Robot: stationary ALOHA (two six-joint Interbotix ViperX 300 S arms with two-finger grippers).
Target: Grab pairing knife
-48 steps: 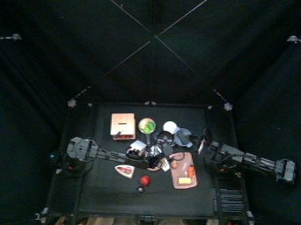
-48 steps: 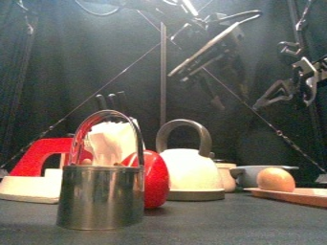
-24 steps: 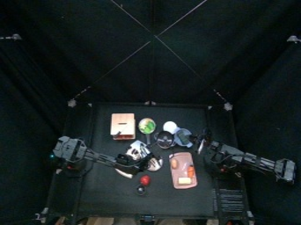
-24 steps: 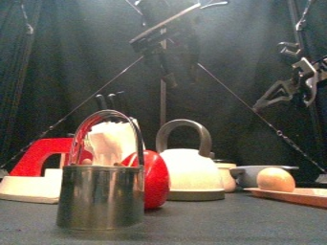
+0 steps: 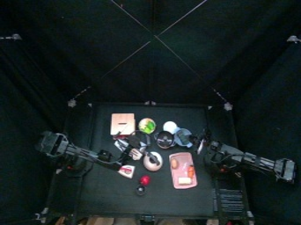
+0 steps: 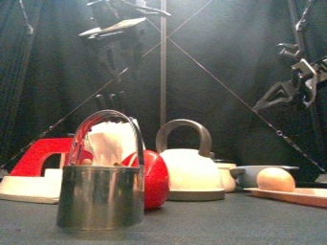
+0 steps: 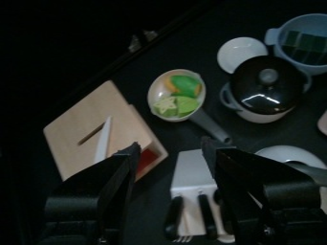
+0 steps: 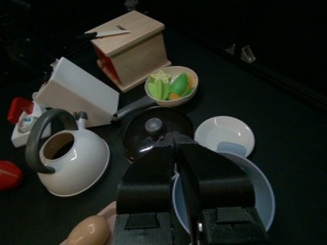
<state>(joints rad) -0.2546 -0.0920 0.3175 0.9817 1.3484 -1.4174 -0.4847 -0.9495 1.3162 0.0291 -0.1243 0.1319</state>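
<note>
My left pincer (image 7: 177, 187) hangs released above the wooden block (image 7: 99, 139); the knife (image 7: 102, 135) lies flat there, handle outward.

The desk (image 5: 106, 195) is black, and so are the curtains (image 5: 47, 61) around it. The knife block (image 8: 132, 43) is pale tan wood with a red side. A cream bowl (image 7: 178, 94) holds green and yellow pieces. The kettle (image 6: 192, 170) is white with a grey handle. Beside it sits a red round object (image 6: 153, 180) and a shiny metal utensil holder (image 6: 101, 194). A pot (image 7: 263, 88) has a glossy black lid.
</note>
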